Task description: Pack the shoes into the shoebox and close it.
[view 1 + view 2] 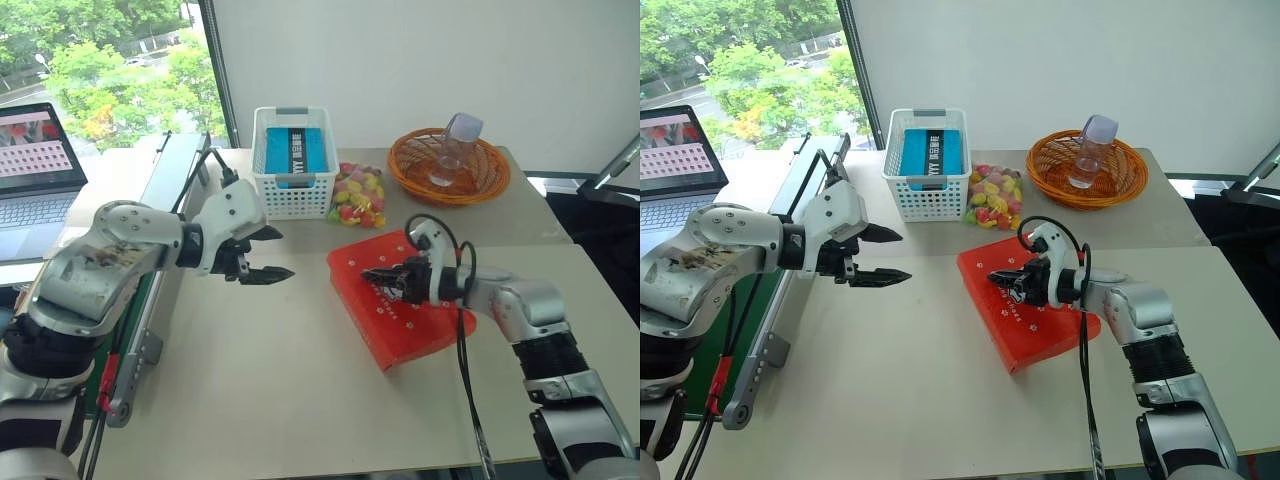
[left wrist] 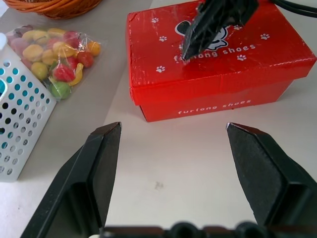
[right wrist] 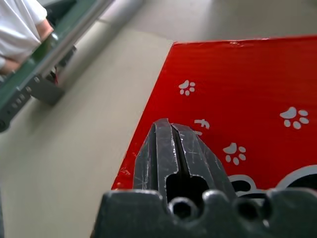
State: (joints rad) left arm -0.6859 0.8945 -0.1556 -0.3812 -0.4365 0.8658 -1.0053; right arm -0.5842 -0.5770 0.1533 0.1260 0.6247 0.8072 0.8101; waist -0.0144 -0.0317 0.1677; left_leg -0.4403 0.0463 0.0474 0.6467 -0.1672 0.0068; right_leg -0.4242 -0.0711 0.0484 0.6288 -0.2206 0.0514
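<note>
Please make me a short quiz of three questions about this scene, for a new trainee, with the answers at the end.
1. True or false: the lid of the shoebox is down.
2. Which gripper is shut with its tips over the lid? A) left gripper B) right gripper
3. What stands inside the orange wicker basket?

Key
1. True; the box is closed.
2. B. The left gripper is open over the bare table, apart from the box.
3. A clear plastic bottle with a pale cap.

An office-like test room: pale desk, plain white wall, an open laptop at upper left (trees outside the window).
</note>
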